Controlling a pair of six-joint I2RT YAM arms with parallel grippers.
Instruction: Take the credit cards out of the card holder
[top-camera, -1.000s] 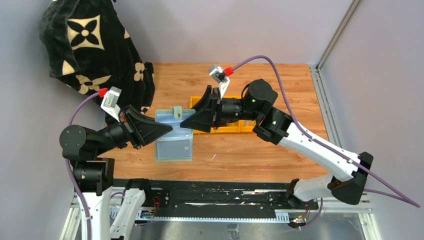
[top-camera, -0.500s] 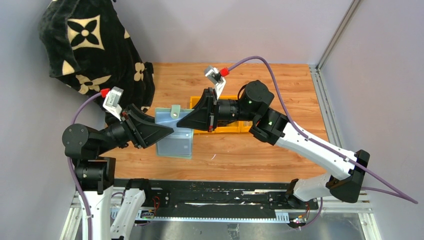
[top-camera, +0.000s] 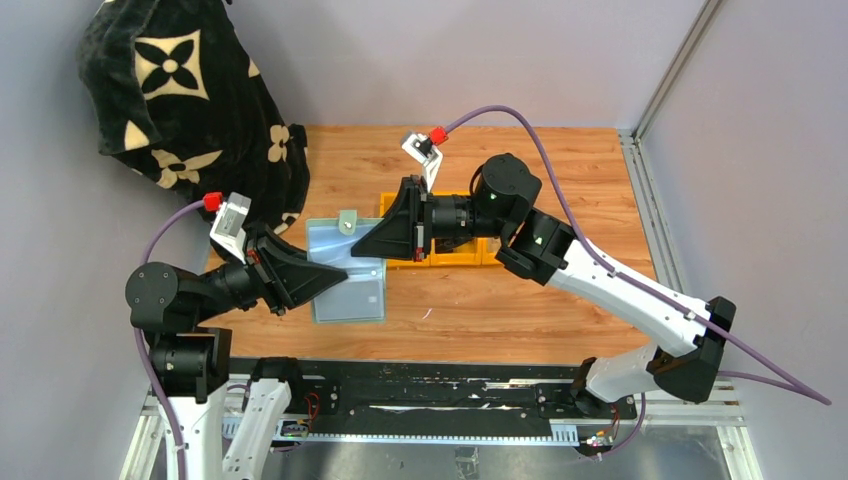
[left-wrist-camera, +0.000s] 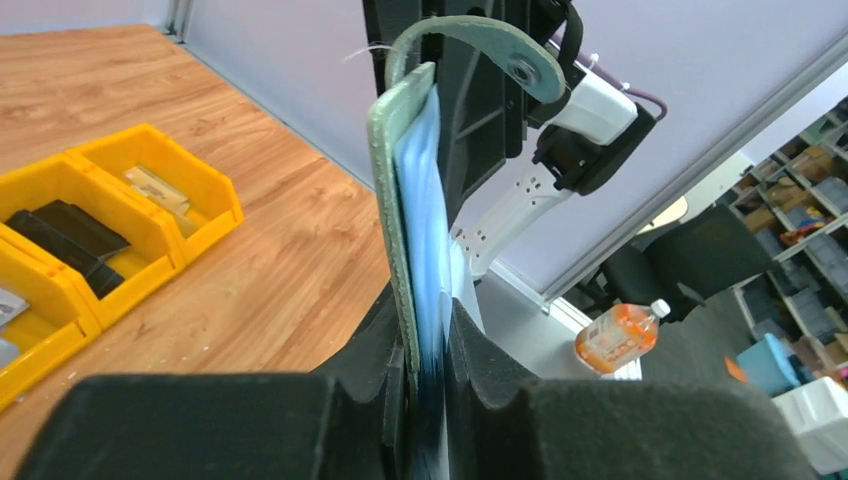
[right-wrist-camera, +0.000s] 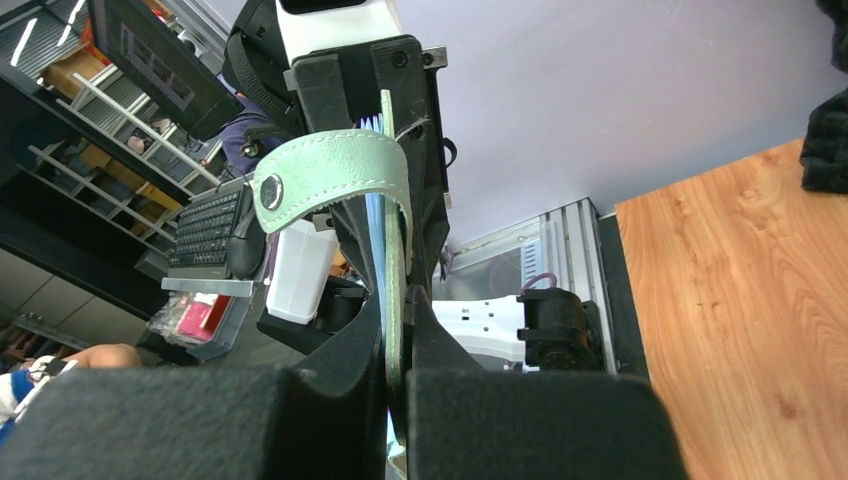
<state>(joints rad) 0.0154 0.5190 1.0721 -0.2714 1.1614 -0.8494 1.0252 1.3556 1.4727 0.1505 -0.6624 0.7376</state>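
Observation:
The pale green card holder (top-camera: 350, 288) hangs open above the wooden table, its blue-grey pockets facing up and its closure tab (top-camera: 348, 222) at the far edge. My left gripper (top-camera: 338, 272) is shut on its left side; in the left wrist view the fingers pinch the green cover and blue pockets of the card holder (left-wrist-camera: 412, 190) at the left gripper (left-wrist-camera: 428, 322). My right gripper (top-camera: 366, 248) is shut on the right far corner. In the right wrist view the card holder (right-wrist-camera: 394, 270) runs edge-on into the right gripper (right-wrist-camera: 397, 325). No credit cards show in the pockets.
Yellow bins (top-camera: 462, 257) stand on the table behind the right gripper; in the left wrist view the bins (left-wrist-camera: 205, 185) hold a tan flat piece and black flat items. A black flower-patterned cloth (top-camera: 190, 90) hangs at the far left. Grey walls enclose the table.
The left arm has moved down slightly and still grips the holder on its left side. The right arm has shifted slightly left, still on the holder's corner.

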